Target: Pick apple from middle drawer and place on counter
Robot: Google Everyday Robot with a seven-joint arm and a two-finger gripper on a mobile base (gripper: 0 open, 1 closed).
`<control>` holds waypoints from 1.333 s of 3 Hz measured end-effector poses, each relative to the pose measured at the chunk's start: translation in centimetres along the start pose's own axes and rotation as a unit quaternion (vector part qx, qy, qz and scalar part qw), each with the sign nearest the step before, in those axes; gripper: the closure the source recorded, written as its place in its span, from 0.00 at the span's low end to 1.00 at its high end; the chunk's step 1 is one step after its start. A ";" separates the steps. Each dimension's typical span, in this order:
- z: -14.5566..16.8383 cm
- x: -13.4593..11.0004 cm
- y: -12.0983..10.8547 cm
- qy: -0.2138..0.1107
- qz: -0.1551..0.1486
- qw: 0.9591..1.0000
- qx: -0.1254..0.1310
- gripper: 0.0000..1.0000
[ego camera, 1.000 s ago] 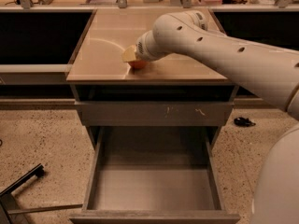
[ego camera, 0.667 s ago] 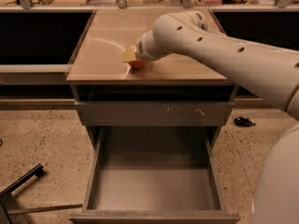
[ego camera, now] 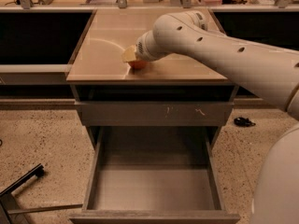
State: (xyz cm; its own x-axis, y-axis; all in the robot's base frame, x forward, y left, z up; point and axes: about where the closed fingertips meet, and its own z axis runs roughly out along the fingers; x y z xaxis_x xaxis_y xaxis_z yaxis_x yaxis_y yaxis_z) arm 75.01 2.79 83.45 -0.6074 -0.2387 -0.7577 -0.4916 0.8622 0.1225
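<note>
Apple [ego camera: 137, 65] rests on counter surface [ego camera: 100, 55], out of middle drawer [ego camera: 152, 188]. Jaws of our gripper [ego camera: 132, 59] pinch it, prob. to set it softly.

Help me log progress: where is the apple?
Camera view: the apple is on the counter near its front edge, at the end effector, above the open drawer.

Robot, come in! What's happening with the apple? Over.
Tool at small red-orange apple on glossy tan counter. Below, deep grey middle drawer open, empty. Nothing blocking.
</note>
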 end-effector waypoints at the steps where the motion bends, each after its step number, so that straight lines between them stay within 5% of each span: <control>1: 0.0 0.0 0.0 0.000 0.000 1.000 0.000 0.34; 2: 0.0 0.0 0.0 0.000 0.000 1.000 0.000 0.11; 3: 0.0 0.0 0.0 0.000 0.000 1.000 0.000 0.00; 4: 0.0 0.0 0.0 0.000 0.000 1.000 0.000 0.00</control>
